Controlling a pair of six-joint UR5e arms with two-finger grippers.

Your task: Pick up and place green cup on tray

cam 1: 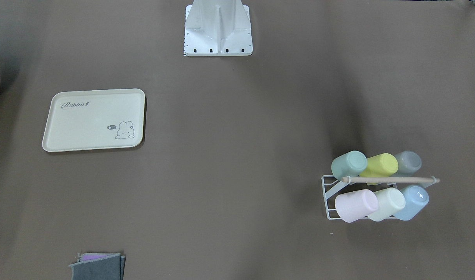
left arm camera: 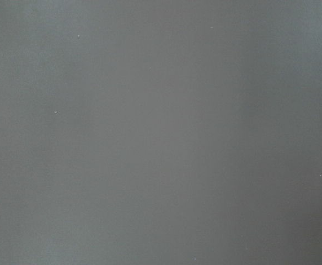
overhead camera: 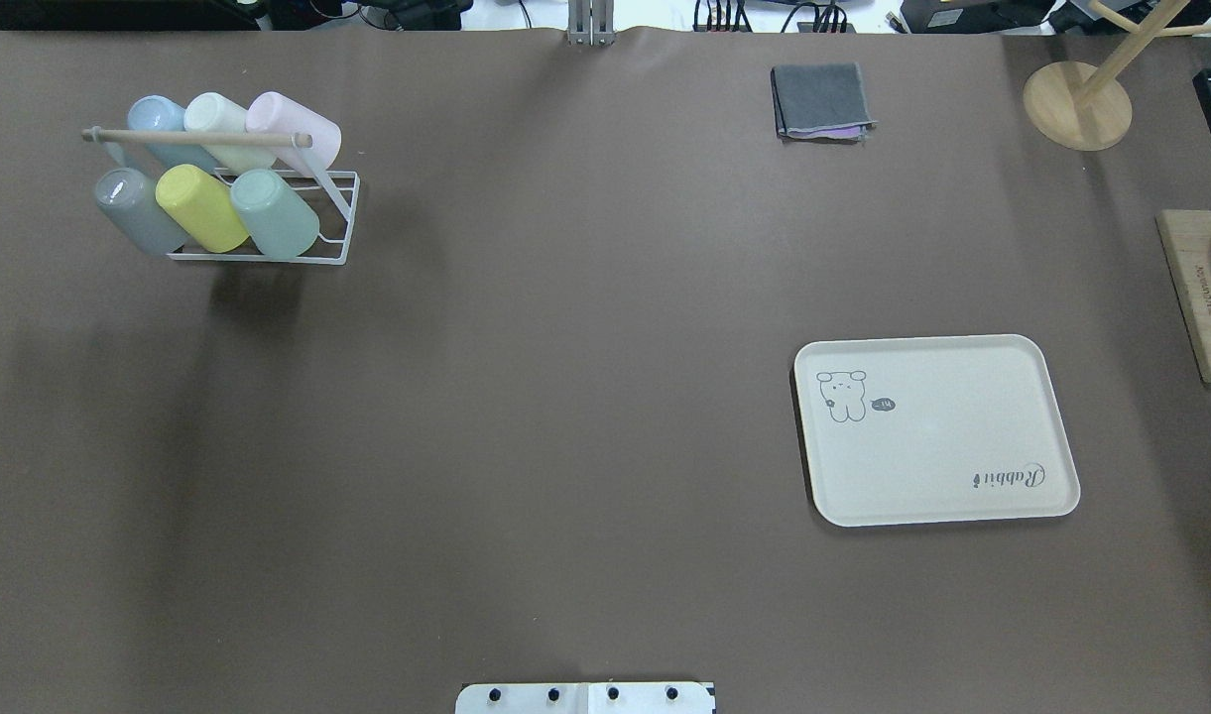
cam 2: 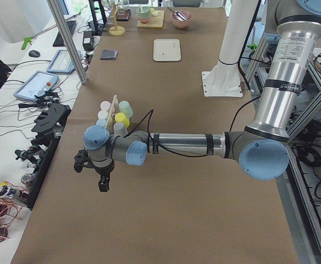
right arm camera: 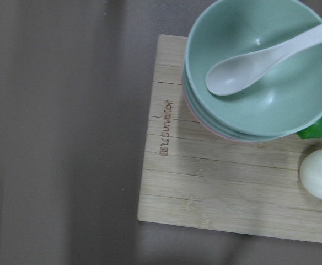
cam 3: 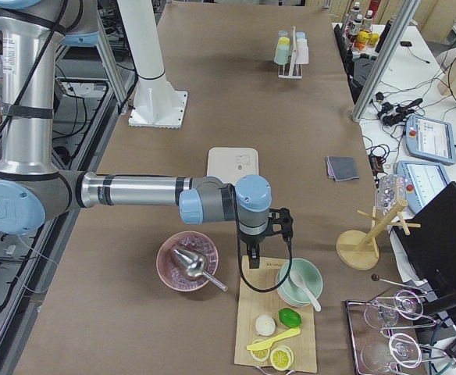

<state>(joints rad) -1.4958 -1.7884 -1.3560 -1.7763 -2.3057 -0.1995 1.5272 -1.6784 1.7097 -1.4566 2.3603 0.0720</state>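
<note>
The green cup (overhead camera: 275, 212) is a pale mint tumbler lying tilted in a white wire rack (overhead camera: 338, 212), next to a yellow-lime cup (overhead camera: 201, 206). It also shows in the front view (cam 1: 349, 164). The cream tray (overhead camera: 937, 466) with the "Rabbit" script lies flat and bare on the other side of the table (cam 1: 85, 128). My left gripper (cam 2: 103, 186) hangs over bare table, short of the rack; I cannot tell if it is open. My right gripper (cam 3: 252, 255) hangs over a wooden board, beyond the tray; I cannot tell its state. Neither wrist view shows fingers.
The rack holds several other cups under a wooden handle (cam 1: 389, 179). A folded grey cloth (overhead camera: 823, 99) lies at the far edge. A wooden board (right arm camera: 205, 182) carries a green bowl (right arm camera: 266, 72) with a spoon. A pink bowl (cam 3: 187, 262) and a wooden stand (overhead camera: 1076, 104) are near it.
</note>
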